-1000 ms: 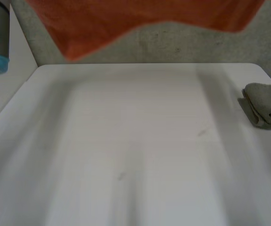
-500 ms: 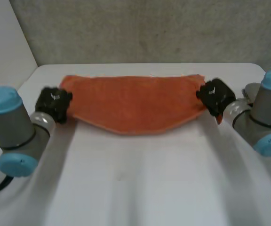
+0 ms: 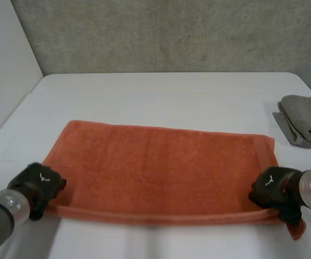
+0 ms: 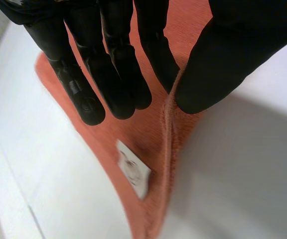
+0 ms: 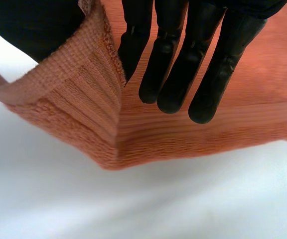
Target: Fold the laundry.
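Towels: one, orange (image 3: 161,167), spread flat across the middle of the white bench (image 3: 161,91), long side running left to right. Its far edge lies flat on the bench; the near edge runs between the two hands.

Robot hands: two, both on the towel.
- Left robot hand (image 3: 39,186) at the near left corner. In the left wrist view the hand (image 4: 108,64) has straight fingers on top of the towel (image 4: 133,129) and the thumb on the other side, with the hem nipped between them. One small white label (image 4: 133,170) is sewn by the hem, just beyond the fingertips.
- Right robot hand (image 3: 274,191) at the near right corner. In the right wrist view the hand (image 5: 183,59) pinches the corner of the towel (image 5: 83,109) between thumb and fingers. The corner stands up off the bench in a ridge, and a bit of it sticks out past the hand.

Other cloths: one, a grey cloth (image 3: 305,127), folded at the bench's right edge, close to the towel's far right corner.
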Available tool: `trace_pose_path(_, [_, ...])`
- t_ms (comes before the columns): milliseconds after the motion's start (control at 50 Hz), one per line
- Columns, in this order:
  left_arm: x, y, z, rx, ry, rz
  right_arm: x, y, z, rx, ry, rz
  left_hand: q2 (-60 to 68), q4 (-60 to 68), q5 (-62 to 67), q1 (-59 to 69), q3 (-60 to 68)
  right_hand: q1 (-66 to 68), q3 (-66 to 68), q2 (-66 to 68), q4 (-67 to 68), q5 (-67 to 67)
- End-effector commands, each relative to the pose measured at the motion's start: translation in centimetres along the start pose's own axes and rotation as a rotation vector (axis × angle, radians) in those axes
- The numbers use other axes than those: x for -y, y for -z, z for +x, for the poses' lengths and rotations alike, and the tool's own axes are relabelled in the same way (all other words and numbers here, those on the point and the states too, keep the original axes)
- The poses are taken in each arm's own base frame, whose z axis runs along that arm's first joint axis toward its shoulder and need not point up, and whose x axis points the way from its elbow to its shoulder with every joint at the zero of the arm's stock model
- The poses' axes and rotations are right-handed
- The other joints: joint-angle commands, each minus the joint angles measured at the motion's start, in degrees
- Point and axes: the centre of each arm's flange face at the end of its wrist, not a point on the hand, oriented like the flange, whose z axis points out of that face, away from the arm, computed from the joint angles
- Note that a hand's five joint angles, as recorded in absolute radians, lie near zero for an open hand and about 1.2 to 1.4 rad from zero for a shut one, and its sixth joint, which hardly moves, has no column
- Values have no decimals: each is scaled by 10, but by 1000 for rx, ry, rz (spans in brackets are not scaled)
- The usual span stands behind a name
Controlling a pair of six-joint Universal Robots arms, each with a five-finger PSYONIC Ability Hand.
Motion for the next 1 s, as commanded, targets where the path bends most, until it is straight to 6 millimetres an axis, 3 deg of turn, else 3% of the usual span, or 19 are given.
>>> trace_pose_path(20, [24,-42,-20,95,-11,97,6,-33,27,-163,-41,54,115,113,144,148,116,241,124,128,119,127])
trace_pose_path(80, [32,-60,-28,128,-4,127,10,-50,41,-234,-50,58,115,113,144,148,116,241,124,128,119,127])
trace_pose_path(220, [66,-107,-42,228,-2,253,18,-68,66,-396,-74,88,115,113,144,148,116,241,124,128,119,127])
trace_pose_path(400, [77,-156,-47,280,-2,279,22,-103,92,-477,-65,123,115,113,144,148,116,241,124,128,119,127])
trace_pose_path(720, [91,-198,-49,375,0,383,20,-135,114,-605,-79,205,115,113,144,148,116,241,124,128,119,127])
trace_pose_path(840, [95,-201,-50,395,3,408,18,-138,113,-611,-83,199,115,113,144,148,116,241,124,128,119,127])
trace_pose_path(860, [96,-200,-47,393,0,411,18,-138,113,-611,-84,199,115,113,144,148,116,132,15,19,10,17])
trace_pose_path(900, [98,-199,-44,387,-3,416,18,-137,113,-612,-85,198,115,113,144,148,116,67,-50,-46,-55,-48])
trace_pose_path(1000, [100,-197,-36,370,-9,420,17,-134,111,-606,-87,191,115,113,144,148,116,157,40,44,35,43])
